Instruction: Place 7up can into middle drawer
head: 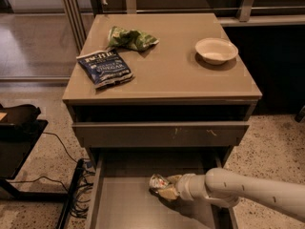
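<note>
The gripper (pixel 167 189) — entering from 3 o'clock — had its jaws clamped on the 7up can (pixel 157 181), poised low over the middle drawer (pixel 125 206) for release.

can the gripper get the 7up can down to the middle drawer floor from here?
Probably yes. The gripper, shut on the 7up can, hangs inside the open middle drawer; the floor beneath looks bare, and the scratched drawer front above sits further back.
</note>
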You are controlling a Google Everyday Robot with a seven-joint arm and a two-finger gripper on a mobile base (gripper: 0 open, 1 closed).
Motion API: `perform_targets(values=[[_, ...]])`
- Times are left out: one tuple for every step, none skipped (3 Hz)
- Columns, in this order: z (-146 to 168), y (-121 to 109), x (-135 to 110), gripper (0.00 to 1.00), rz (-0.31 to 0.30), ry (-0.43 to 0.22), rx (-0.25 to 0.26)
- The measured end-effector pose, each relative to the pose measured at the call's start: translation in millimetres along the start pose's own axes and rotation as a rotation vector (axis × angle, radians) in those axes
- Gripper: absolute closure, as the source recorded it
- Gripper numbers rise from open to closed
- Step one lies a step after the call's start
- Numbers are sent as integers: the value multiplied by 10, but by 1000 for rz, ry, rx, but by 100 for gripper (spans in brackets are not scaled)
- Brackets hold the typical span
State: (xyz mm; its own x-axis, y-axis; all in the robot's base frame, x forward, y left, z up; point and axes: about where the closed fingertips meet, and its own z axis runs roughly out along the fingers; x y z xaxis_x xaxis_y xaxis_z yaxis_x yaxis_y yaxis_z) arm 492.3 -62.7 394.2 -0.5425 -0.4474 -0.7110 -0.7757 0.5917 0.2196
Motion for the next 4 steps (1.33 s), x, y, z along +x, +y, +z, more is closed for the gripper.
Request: perform_targets(values=[[120,-44,101,100,14,9,20],[123,-46,102,82,15,8,22],[123,-46,102,58,15,8,22],[123,-46,102,35,15,8,22]])
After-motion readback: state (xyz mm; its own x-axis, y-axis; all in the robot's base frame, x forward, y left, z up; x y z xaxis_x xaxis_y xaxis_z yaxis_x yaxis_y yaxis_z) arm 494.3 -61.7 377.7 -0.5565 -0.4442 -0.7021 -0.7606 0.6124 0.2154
